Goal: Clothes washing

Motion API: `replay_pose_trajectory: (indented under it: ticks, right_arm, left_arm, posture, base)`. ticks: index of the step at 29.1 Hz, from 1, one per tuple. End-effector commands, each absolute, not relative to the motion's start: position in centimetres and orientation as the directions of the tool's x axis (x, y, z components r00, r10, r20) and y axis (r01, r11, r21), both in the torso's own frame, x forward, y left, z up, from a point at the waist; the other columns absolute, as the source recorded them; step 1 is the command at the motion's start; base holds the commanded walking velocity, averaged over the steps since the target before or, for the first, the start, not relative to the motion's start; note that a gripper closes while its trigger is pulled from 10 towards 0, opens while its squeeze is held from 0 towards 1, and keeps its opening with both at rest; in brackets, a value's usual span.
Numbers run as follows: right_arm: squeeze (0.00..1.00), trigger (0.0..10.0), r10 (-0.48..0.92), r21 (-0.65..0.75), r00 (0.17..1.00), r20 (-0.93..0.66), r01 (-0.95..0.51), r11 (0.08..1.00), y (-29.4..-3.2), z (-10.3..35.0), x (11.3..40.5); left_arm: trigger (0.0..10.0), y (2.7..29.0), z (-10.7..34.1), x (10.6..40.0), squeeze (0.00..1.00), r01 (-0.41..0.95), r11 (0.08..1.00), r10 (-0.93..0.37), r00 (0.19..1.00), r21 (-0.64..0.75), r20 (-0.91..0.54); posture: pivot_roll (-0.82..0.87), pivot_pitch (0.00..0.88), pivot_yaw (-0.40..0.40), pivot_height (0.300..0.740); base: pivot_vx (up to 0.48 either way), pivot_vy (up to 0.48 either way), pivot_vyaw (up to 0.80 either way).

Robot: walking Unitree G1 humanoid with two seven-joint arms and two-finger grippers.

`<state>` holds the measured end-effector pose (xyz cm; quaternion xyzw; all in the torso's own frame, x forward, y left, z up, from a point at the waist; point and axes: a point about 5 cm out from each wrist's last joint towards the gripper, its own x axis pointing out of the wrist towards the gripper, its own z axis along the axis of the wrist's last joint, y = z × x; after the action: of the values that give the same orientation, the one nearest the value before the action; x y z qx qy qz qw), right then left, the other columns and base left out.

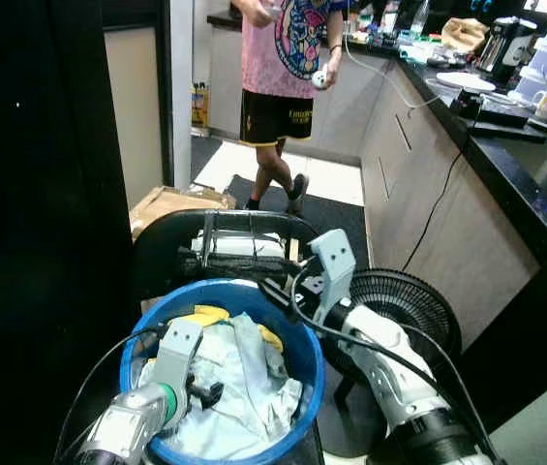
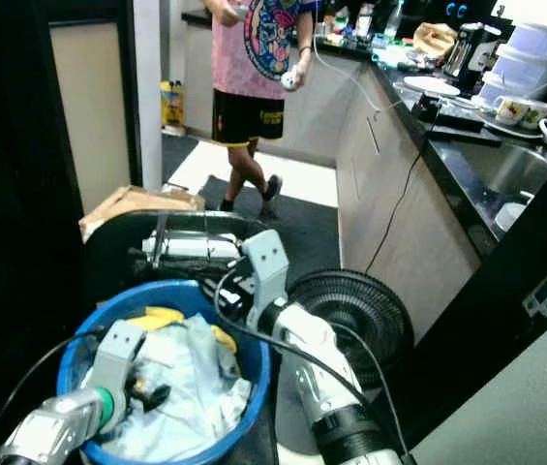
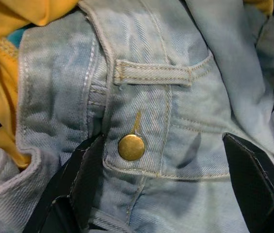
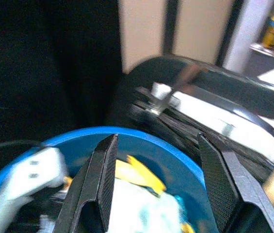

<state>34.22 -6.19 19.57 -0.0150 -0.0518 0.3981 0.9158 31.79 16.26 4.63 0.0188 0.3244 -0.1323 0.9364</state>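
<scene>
Your left gripper (image 3: 170, 179) sits spread wide over the pale jeans (image 3: 175, 97) (brass button between its fingers) in the blue basket (image 1: 307, 354), while your right gripper (image 4: 158, 182) hovers parted above its rim.

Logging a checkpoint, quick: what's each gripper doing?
Left gripper: open, fingers astride the jeans in the blue bucket.
Right gripper: open, empty, above the bucket's rim.

Silver arms (image 1: 389, 368), black cables, black jaws
</scene>
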Motion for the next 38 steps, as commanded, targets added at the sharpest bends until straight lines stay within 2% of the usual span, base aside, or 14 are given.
replay_pose_trajectory:
  ticks: [1,6,10,12,13,14,15,16,18,25,30,35,37,38]
  right_arm:
    - [0.00,10.0,0.758,-0.083,0.647,0.086,-0.753,0.653,-5.7,20.5,33.8]
    - [0.00,10.0,0.778,-0.102,0.619,0.105,-0.772,0.628,-5.0,21.7,33.4]
    - [0.00,10.0,0.789,-0.119,0.602,0.125,-0.780,0.614,-4.6,22.6,33.1]
    - [0.00,10.0,0.790,-0.133,0.599,0.134,-0.779,0.613,-4.5,23.1,33.1]
    - [0.00,10.0,0.790,-0.133,0.599,0.134,-0.779,0.613,-4.5,23.1,33.1]
    - [0.00,10.0,0.789,-0.136,0.600,0.133,-0.777,0.614,-4.6,23.4,33.0]
    - [0.00,10.0,0.789,-0.136,0.600,0.133,-0.777,0.614,-4.6,23.4,33.0]
    - [0.00,10.0,0.789,-0.141,0.601,0.128,-0.776,0.614,-4.7,23.6,33.0]
    - [0.00,10.0,0.775,-0.138,0.622,0.111,-0.763,0.632,-5.3,23.5,33.2]
    - [0.00,10.0,0.725,-0.032,0.675,0.137,-0.728,0.684,-7.1,22.6,33.5]
    - [0.00,10.0,0.716,0.067,0.660,0.228,-0.744,0.664,-7.4,23.3,32.8]
    - [0.00,10.0,0.700,0.131,0.660,0.273,-0.746,0.652,-8.2,23.8,32.8]
    - [0.00,10.0,0.683,0.136,0.682,0.261,-0.727,0.673,-8.5,23.5,33.2]
    - [0.00,10.0,0.634,0.118,0.745,0.209,-0.663,0.740,-9.0,22.5,34.1]
  left_arm:
    - [10.0,16.9,0.0,28.2,0.00,0.163,0.976,-0.213,0.603,-0.143,-0.769]
    - [10.0,16.8,-1.0,27.7,0.00,0.087,0.977,-0.210,0.582,-0.197,-0.786]
    - [10.0,17.0,-1.1,27.8,0.00,0.089,0.986,-0.168,0.625,-0.144,-0.762]
    - [10.0,17.1,0.7,29.5,0.00,0.193,0.978,-0.101,0.780,0.083,-0.618]
    - [10.0,17.1,0.7,29.5,0.00,0.193,0.978,-0.101,0.780,0.083,-0.618]
    - [10.0,16.7,2.4,30.6,0.00,0.213,0.968,-0.119,0.855,0.133,-0.505]
    - [10.0,16.7,2.4,30.6,0.00,0.213,0.968,-0.119,0.855,0.133,-0.505]
    - [10.0,16.3,3.9,31.4,0.00,0.221,0.962,-0.139,0.899,0.157,-0.416]
    - [10.0,15.3,7.5,32.4,0.00,0.254,0.964,-0.234,0.951,0.079,-0.204]
    - [10.0,15.4,12.4,31.9,0.00,0.342,0.940,-0.342,0.936,0.024,0.086]
    - [10.0,16.4,13.7,31.1,0.00,0.301,0.954,-0.295,0.936,0.000,0.194]
    - [10.0,17.2,13.5,30.8,0.00,0.217,0.976,-0.211,0.962,-0.016,0.171]
    - [10.0,17.5,13.2,31.0,0.00,0.189,0.982,-0.187,0.972,-0.006,0.141]
    - [10.0,18.0,13.0,31.6,0.00,0.138,0.990,-0.138,0.986,0.008,0.093]
  posture:
    - [-0.07,0.148,-0.155,0.740]
    - [-0.07,0.148,-0.161,0.740]
    - [-0.07,0.145,-0.161,0.740]
    - [-0.08,0.133,-0.158,0.740]
    - [-0.08,0.133,-0.158,0.740]
    - [-0.08,0.129,-0.156,0.740]
    - [-0.08,0.129,-0.156,0.740]
    - [-0.08,0.127,-0.156,0.740]
    - [-0.07,0.105,-0.146,0.740]
    - [-0.04,0.070,-0.111,0.740]
    - [-0.04,0.039,-0.083,0.740]
    - [-0.01,0.006,-0.081,0.740]
    - [0.00,0.000,-0.060,0.740]
    - [0.01,0.000,-0.041,0.740]
  base:
    - [0.000,0.000,0.00]
    - [0.000,0.000,0.00]
    - [0.000,0.000,0.00]
    - [0.000,0.000,0.00]
    - [0.000,0.000,0.00]
    - [0.000,0.000,0.00]
    - [0.000,0.000,0.00]
    - [0.000,0.000,0.00]
    - [0.000,0.000,0.00]
    - [0.000,0.000,0.00]
    - [0.000,0.000,0.00]
    - [0.000,0.000,0.00]
    - [0.000,0.000,0.00]
    - [0.000,0.000,0.00]
